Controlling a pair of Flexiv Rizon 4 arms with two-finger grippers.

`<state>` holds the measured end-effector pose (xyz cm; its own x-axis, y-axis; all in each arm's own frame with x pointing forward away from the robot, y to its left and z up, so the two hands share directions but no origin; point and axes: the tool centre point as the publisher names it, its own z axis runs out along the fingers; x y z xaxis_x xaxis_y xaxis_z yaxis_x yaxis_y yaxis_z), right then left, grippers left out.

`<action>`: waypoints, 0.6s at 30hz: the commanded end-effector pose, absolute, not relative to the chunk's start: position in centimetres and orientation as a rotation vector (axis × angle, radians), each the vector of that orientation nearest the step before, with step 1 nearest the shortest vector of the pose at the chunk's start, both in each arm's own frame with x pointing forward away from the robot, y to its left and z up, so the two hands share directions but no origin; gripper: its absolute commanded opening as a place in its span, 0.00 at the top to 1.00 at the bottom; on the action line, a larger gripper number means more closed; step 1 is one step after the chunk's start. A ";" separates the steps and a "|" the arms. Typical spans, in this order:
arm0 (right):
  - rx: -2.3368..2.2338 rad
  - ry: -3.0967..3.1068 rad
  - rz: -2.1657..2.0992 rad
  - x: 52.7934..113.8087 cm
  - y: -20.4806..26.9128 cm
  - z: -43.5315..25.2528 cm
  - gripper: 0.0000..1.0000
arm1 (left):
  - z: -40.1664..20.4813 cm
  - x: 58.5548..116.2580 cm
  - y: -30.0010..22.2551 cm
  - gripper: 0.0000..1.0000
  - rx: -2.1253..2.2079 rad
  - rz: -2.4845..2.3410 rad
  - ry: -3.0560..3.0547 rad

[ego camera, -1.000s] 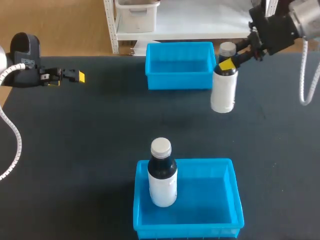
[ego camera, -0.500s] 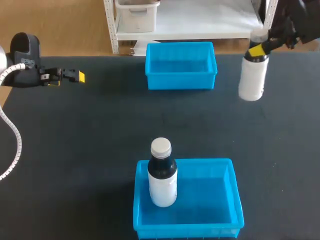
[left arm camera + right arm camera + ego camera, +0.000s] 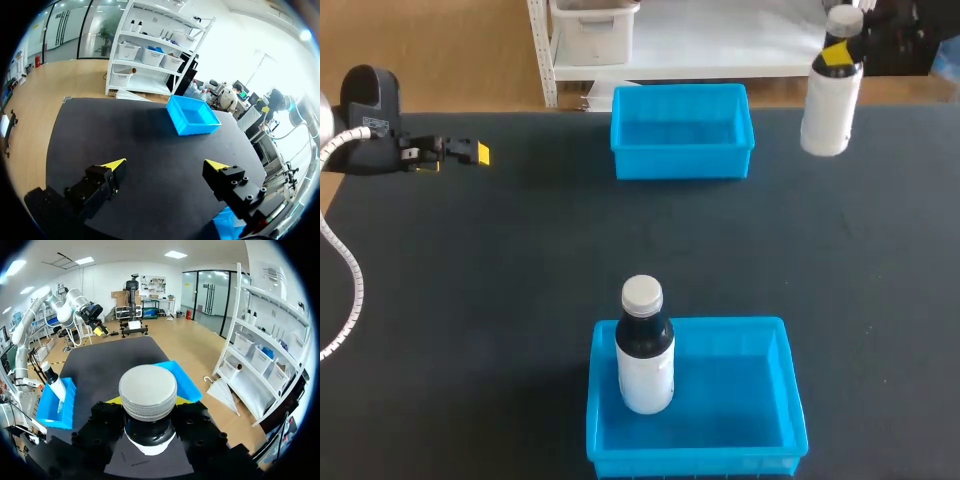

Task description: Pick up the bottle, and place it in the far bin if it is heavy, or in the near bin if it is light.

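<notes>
Bottle [image 3: 828,105] is lifted at the far right, clenched in my right claw [image 3: 839,56]; placing it by weight is left.

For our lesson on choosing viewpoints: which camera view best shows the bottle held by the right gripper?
The head view: the whole bottle shows, upright, held at its neck by the right gripper. The right wrist view shows only its cap and neck from above. The left wrist view shows it too small to make out.
</notes>
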<state>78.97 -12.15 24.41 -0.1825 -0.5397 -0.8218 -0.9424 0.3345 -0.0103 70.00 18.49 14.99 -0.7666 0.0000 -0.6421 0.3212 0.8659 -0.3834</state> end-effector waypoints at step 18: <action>-1.498 1.714 0.777 87.4 -0.2 26.1 0.63 | 15.0 70.0 18.5 0.00 0.231 -0.636 2.374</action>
<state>84.61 -1.82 26.65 -0.0649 -0.5511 -0.8319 -0.9756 0.2104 -0.0633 70.00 18.50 14.99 -0.7666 0.0000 -0.6421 0.3212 0.8659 -0.3834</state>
